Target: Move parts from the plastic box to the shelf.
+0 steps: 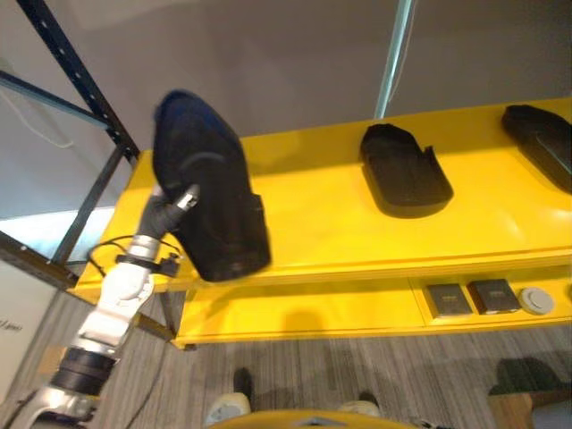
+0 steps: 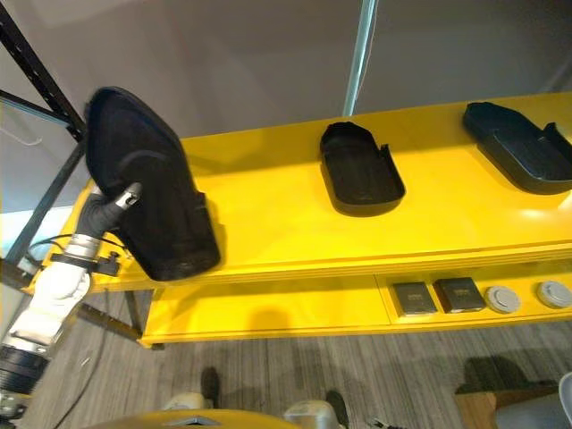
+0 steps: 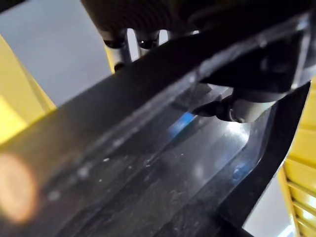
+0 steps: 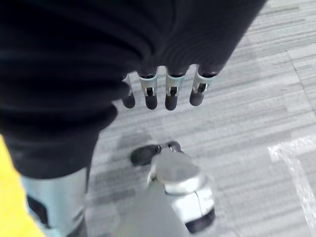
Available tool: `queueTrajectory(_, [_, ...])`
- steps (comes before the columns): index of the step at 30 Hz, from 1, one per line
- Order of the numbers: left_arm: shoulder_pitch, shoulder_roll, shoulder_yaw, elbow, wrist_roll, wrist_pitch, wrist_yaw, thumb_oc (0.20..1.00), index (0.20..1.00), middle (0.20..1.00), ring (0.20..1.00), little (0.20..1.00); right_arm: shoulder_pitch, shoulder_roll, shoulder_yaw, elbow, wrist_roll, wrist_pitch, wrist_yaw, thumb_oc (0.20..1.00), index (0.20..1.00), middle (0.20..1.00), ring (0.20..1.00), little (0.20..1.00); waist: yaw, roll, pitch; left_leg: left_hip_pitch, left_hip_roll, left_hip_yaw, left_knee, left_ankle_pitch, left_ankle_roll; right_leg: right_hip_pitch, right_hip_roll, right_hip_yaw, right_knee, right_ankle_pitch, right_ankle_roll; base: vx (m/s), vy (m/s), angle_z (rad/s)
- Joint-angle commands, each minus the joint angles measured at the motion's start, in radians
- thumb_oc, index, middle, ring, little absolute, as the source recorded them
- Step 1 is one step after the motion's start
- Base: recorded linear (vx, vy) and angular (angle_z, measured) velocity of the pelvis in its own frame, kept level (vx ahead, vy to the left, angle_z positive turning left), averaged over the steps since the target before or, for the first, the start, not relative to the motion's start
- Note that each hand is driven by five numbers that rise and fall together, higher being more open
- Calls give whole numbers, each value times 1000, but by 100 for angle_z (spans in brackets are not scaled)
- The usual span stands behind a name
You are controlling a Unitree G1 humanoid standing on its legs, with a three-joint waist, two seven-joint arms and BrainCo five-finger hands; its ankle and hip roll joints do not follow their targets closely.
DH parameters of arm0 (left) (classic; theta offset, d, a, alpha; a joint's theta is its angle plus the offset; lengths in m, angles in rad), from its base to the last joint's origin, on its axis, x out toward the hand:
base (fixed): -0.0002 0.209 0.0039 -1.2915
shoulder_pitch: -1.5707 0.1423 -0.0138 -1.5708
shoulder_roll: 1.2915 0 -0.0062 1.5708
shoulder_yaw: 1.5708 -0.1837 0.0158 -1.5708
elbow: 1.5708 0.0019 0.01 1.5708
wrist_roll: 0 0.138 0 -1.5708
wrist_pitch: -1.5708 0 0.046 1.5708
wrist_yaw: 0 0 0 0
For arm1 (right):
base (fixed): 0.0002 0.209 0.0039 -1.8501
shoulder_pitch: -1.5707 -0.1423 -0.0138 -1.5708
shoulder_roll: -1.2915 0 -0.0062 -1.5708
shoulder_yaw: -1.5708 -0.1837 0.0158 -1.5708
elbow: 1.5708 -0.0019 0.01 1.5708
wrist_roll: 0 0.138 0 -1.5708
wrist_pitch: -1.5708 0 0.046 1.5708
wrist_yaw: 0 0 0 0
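The left hand (image 1: 183, 201) is clenched on a black part (image 1: 210, 192), holding it over the yellow shelf's (image 1: 322, 223) left end near the front edge. Two more black parts (image 1: 404, 172) lie on the shelf toward its right end. The right hand (image 4: 163, 89) hangs over the floor (image 4: 247, 108), fingers relaxed.

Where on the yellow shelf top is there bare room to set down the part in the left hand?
The left hand holds a black part over the yellow shelf. Bare yellow runs from it to the middle black part, and between that and the right-end part. The lower level's right side is crowded with small items.
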Motion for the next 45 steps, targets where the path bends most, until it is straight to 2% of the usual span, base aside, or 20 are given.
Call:
queueTrajectory(1, [-74, 49, 82, -75, -37, -5, -14, 200, 200, 200, 200, 200, -19, 51, 50, 27, -9, 45, -31, 1000, 1000, 1000, 1000, 1000, 21, 20, -18, -21, 41, -8, 73, -158, 36, -59, 101, -101, 111, -95, -26, 147, 252, 12])
queueTrajectory(2, [-91, 58, 78, -71, -50, 21, -37, 200, 200, 200, 200, 200, -11, 77, 66, 30, -36, 49, -40, 1000, 1000, 1000, 1000, 1000, 28, 22, -20, -2, 26, -5, 61, -165, 53, -86, 83, -125, 152, -90, -15, 114, 200, 10])
queueTrajectory(5, [-91, 60, 74, -72, -96, 49, -71, 200, 200, 200, 200, 200, -17, 100, 81, 36, -35, 41, -76, 1000, 1000, 1000, 1000, 1000, 34, 24, -20, 20, 20, 18, 52, -175, 71, -120, 79, -157, 187, -79, -15, 86, 141, -7])
queueTrajectory(6, [-86, 58, 61, -72, -126, 55, -81, 200, 200, 200, 200, 200, -22, 102, 84, 38, -26, 40, -76, 1000, 1000, 1000, 1000, 1000, 22, 22, -19, 31, 9, 25, 43, -189, 83, -140, 112, -137, 159, -67, -16, 93, 117, -13])
queueTrajectory(7, [-86, 56, 58, -71, -136, 57, -86, 200, 200, 200, 200, 200, -21, 102, 84, 37, -27, 38, -75, 1000, 1000, 1000, 1000, 1000, 18, 21, -20, 32, 4, 25, 40, -193, 86, -143, 122, -129, 146, -62, -18, 100, 78, -14])
queueTrajectory(9, [-101, 45, 37, -73, -169, 77, -96, 200, 200, 200, 200, 200, -15, 101, 83, 37, -41, 31, -72, 1000, 1000, 1000, 1000, 1000, -6, 10, -23, 39, -25, 14, 35, -212, 97, -159, 153, -70, 62, -8, -14, 111, 15, -1])
queueTrajectory(11, [-120, 26, 21, -83, -240, 119, -122, 200, 200, 200, 200, 200, -5, 100, 90, 37, -79, 38, -43, 1000, 1000, 1000, 1000, 1000, -21, 2, -22, 38, -45, 6, 42, -229, 112, -171, 169, -24, 23, 21, -12, 138, -63, 24])
queueTrajectory(13, [-130, 16, 12, -82, -258, 145, -127, 200, 200, 200, 200, 200, -1, 104, 103, 38, -81, 37, -36, 1000, 1000, 1000, 1000, 1000, -24, 0, -22, 37, -51, 6, 44, -231, 117, -173, 175, -13, 21, 23, -12, 99, -90, 31])
queueTrajectory(17, [-180, -32, -26, -43, -452, 258, -220, 200, 200, 200, 200, 200, 4, 93, 119, 23, -17, 45, -31, 1000, 1000, 1000, 1000, 1000, -41, -1, -22, 32, -62, 17, 33, -227, 122, -166, 197, -10, 2, 12, -27, 118, -89, 1])
queueTrajectory(22, [-229, -40, -49, 52, -626, 383, -248, 200, 200, 200, 200, 200, -5, 34, 108, -12, -38, 46, 36, 1000, 1000, 1000, 1000, 1000, -73, 25, 2, 18, -63, 36, 11, -207, 105, -186, 203, -4, -17, 10, -37, 26, 2, -8])
queueTrajectory(27, [-298, 5, -57, 222, -619, 424, -299, 200, 200, 200, 200, 200, -25, -10, 116, -40, -37, 57, 63, 1000, 1000, 1000, 1000, 1000, -100, 51, 34, -4, -51, 52, -2, -187, 84, -208, 198, -4, -31, 12, -43, -18, 19, -4])
queueTrajectory(31, [-371, 92, -93, 392, -514, 483, -355, 200, 200, 200, 200, 200, -37, -58, 119, -48, -40, 57, 78, 1000, 1000, 1000, 1000, 1000, -126, 85, 59, -16, -44, 70, -5, -169, 63, -216, 191, -2, -44, 17, -42, 7, 69, -11])
queueTrajectory(34, [-401, 138, -126, 432, -461, 518, -388, 200, 200, 200, 200, 200, -43, -75, 121, -50, -35, 56, 82, 1000, 1000, 1000, 1000, 1000, -134, 94, 68, -19, -40, 76, -5, -164, 57, -219, 186, 0, -46, 18, -40, -5, 34, -4])
queueTrajectory(38, [-433, 175, -159, 465, -419, 526, -423, 200, 200, 200, 200, 200, -42, -83, 121, -48, -39, 54, 84, 1000, 1000, 1000, 1000, 1000, -141, 102, 78, -17, -36, 84, -5, -161, 51, -217, 179, -3, -48, 18, -37, -3, 5, -1])
queueTrajectory(41, [-475, 208, -208, 470, -324, 524, -433, 200, 200, 200, 200, 200, -41, -87, 125, -50, -26, 50, 91, 1000, 1000, 1000, 1000, 1000, -149, 104, 81, -16, -32, 92, -5, -160, 48, -213, 177, -4, -51, 18, -35, 0, 0, 0])
queueTrajectory(45, [-530, 221, -256, 491, -275, 550, -424, 200, 200, 200, 200, 200, -52, -93, 133, -53, -4, 54, 91, 1000, 1000, 1000, 1000, 1000, -156, 106, 85, -18, -28, 100, -5, -157, 43, -215, 180, -5, -57, 19, -36, -4, -1, -1])
